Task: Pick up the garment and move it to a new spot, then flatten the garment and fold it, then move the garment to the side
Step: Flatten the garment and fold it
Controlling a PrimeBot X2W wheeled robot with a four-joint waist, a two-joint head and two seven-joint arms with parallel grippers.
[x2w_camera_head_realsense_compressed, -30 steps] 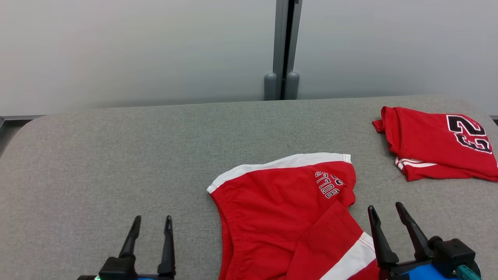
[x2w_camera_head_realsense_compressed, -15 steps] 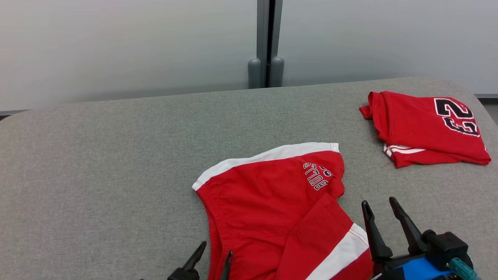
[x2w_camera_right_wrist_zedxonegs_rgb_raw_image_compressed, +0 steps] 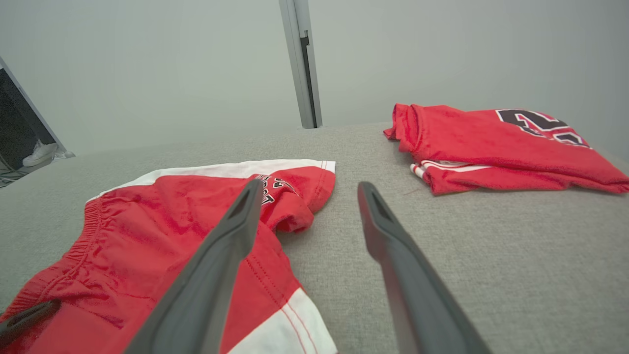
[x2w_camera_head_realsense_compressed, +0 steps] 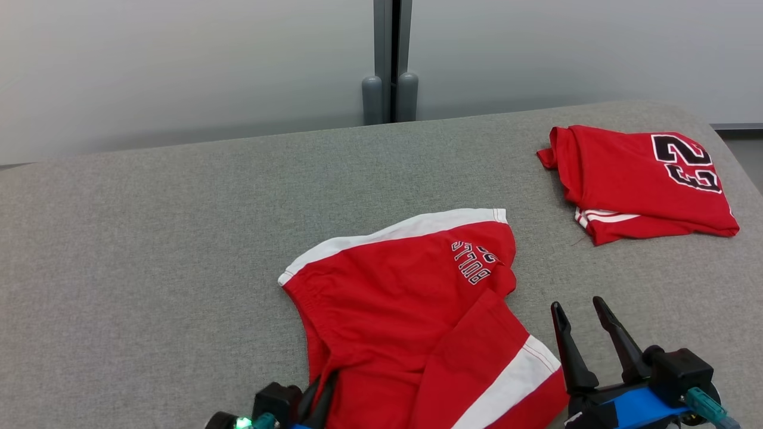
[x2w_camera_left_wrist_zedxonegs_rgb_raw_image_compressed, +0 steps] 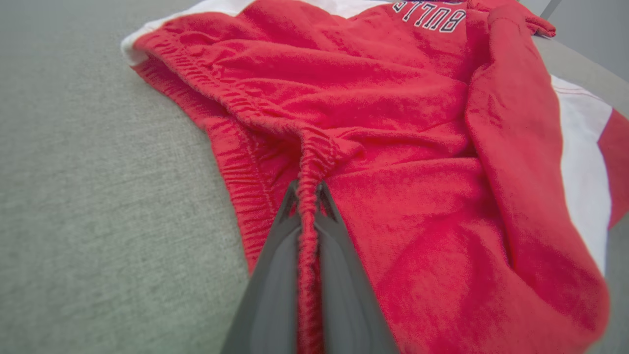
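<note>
Your left pincer [x2w_camera_left_wrist_zedxonegs_rgb_raw_image_compressed: 307, 189] is clamped on the waistband [x2w_camera_left_wrist_zedxonegs_rgb_raw_image_compressed: 231, 105] of the red shorts [x2w_camera_head_realsense_compressed: 405, 292], which lie near-centre on the surface [x2w_camera_head_realsense_compressed: 149, 238]. Your right pincer [x2w_camera_head_realsense_compressed: 576, 301] gapes empty (beside the leg hem). Lift slowly and keep the bunched elastic seated.

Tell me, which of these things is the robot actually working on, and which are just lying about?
In the job:
crumpled red cotton shorts with white bands
left end effector, shut on their elastic waistband
right end effector, open beside them

Just lying about:
folded red jersey with black numerals, far right
grey fabric table top
</note>
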